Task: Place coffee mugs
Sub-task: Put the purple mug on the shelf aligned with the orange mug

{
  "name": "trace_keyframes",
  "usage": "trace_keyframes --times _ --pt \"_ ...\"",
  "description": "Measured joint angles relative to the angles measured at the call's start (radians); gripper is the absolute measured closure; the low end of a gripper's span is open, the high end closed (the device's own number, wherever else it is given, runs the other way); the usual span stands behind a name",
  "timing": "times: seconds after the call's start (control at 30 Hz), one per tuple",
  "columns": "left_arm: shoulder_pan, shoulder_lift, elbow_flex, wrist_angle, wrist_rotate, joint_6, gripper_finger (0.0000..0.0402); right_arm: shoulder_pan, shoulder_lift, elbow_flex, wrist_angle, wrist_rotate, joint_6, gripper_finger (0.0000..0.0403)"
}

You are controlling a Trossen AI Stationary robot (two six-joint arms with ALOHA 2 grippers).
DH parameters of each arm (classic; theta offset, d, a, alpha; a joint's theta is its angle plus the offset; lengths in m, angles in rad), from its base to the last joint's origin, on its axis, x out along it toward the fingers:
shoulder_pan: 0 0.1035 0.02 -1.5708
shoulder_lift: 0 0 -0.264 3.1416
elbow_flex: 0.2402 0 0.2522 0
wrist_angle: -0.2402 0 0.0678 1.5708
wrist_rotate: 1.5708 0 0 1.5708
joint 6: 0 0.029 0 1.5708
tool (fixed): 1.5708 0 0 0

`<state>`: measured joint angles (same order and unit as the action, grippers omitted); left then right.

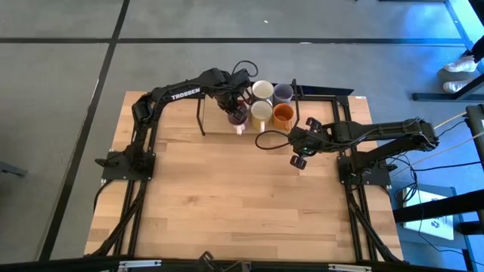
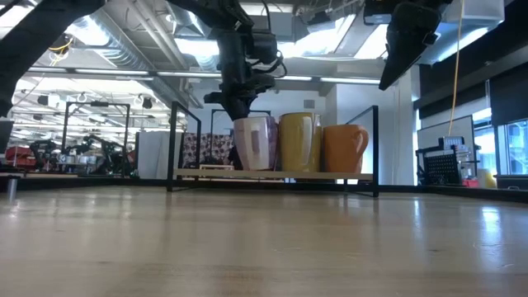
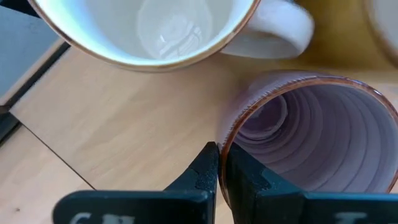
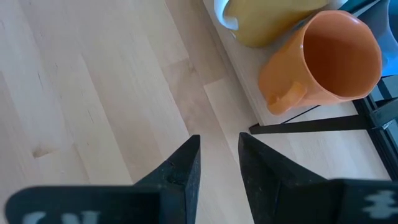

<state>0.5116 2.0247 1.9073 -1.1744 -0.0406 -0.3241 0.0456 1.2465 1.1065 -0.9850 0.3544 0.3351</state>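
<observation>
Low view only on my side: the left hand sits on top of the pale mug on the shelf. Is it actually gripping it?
Observer: Yes. The left wrist view shows the left hand shut on the rim of the pale mug, one finger inside and one outside.
Operator: Anything behind the three mugs I see?
Observer: Three more: a white mug and a lavender mug in the high view, and another mug, white inside, in the left wrist view.
Operator: And the right hand?
Observer: The right hand is open and empty, over bare table beside the orange mug.
</observation>
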Motion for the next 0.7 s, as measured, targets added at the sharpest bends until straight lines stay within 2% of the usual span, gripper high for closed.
trace_keyframes --times 0.4,0.7 --pt "-0.001 -0.001 -0.025 0.029 0.003 -0.006 0.0386 0.0 0.0 0.0 0.01 -0.007 0.0 0.0306" --pt "-0.002 0.0 -0.026 0.036 0.009 -0.006 0.0317 0.0 0.0 0.0 0.01 -0.007 0.0 0.0306"
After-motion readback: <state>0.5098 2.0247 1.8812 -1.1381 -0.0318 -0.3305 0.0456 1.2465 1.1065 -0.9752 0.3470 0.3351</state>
